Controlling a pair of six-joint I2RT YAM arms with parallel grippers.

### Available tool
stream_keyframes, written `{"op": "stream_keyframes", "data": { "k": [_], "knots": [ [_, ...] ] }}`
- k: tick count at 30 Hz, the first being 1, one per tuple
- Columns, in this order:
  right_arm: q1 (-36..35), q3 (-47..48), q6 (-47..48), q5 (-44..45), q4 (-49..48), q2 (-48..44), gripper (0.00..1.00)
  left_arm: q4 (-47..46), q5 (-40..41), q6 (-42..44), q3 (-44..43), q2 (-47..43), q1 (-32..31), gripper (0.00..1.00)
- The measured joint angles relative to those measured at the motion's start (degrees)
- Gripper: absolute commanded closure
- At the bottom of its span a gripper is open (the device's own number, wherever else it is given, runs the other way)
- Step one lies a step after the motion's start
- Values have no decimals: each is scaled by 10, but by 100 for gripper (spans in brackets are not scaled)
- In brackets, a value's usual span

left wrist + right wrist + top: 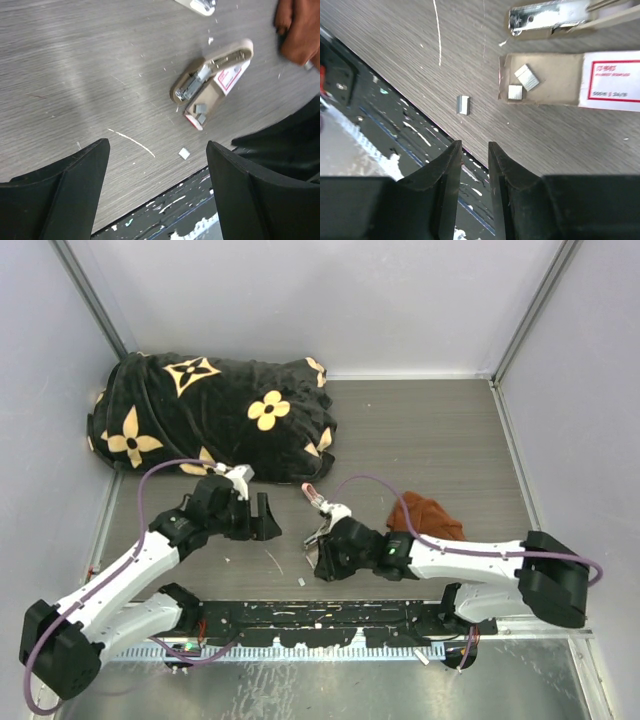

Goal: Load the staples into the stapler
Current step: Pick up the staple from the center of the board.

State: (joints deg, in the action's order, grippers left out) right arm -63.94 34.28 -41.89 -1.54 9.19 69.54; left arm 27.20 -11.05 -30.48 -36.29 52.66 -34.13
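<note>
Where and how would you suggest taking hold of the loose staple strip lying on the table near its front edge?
Take the loose staple strip across its short width, from straight above. It lies flat and alone on bare table, apart from the staple box, so fingers should fit either side; the right hand looks nearest.

- To me the grey wood-grain tabletop point(395, 40) looks matt and finely streaked.
- The small pale plastic stapler point(197, 80) shows a shiny bare-metal inner rail.
- I see the silvery metal staples point(526, 77) glinting in a dull card tray point(555, 75); their flat white box point(610, 80) looks like smooth paper.
- The rust-brown cloth point(425, 515) looks soft, and the black flower-patterned blanket point(220, 405) plush.
</note>
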Motion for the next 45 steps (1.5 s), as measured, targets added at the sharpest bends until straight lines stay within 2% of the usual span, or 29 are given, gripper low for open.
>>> {"op": "stream_keyframes", "data": {
  "k": [4,7,12,22,33,42,45],
  "knots": [
    [-57,30,5,51,20,56,66,29,-41,1,-21,8,75,18],
    [-86,58,9,84,30,92,66,61,-43,31,-79,18,97,18],
    [-111,97,10,134,35,141,68,70,-9,89,-142,20,103,18],
    [-114,136,11,172,51,209,70,92,33,129,-141,-10,103,16],
    [-120,158,13,174,58,242,70,96,33,134,-141,-17,103,16],
    [-121,162,15,176,61,250,86,96,33,134,-141,-17,103,16],
    [-121,172,13,178,64,259,98,96,33,134,-141,-16,103,16]
  ]
}}
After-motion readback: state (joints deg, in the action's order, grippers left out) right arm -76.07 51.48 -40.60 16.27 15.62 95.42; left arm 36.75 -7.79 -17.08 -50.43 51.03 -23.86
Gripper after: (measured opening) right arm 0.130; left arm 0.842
